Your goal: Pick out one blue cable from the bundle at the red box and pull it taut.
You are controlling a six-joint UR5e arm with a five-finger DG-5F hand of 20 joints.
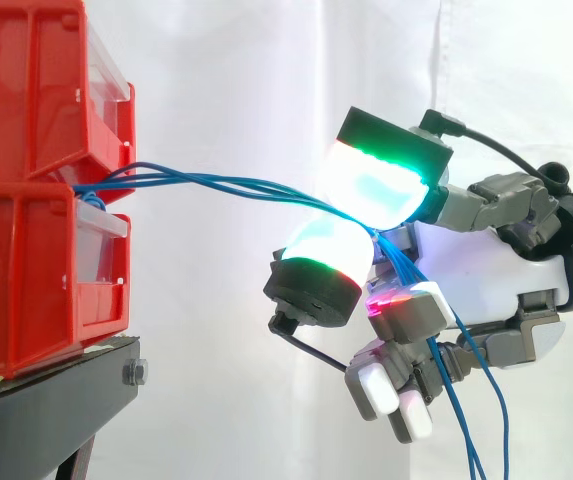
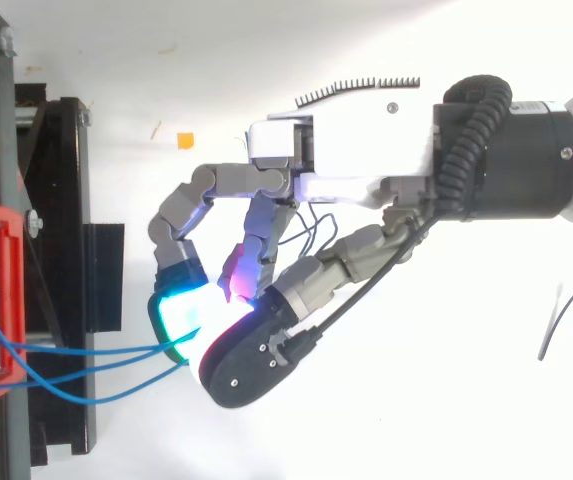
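From the gap between the stacked red plastic bins (image 1: pixel 26 190), which are carried on a black metal stand (image 1: pixel 46 410), several thin blue cables (image 1: pixel 226 184) are led rightward, nearly level and close together, and are pinched between two green-glowing fingertips (image 1: pixel 381 185) of the hand (image 1: pixel 486 270), below which their loose ends are left hanging.

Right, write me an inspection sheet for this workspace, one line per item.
Surface: black stand, carrying the bins.
Job's things: red bins, stacked two high; blue cables come out between them.
Clutter: orange scrap on the white ground.
Hand: hand shut on the blue cables, pinched between glowing pads.
Cables: several strands held, not one; slightly bowed; loose ends hang below the hand.
Surroundings: white curtain.
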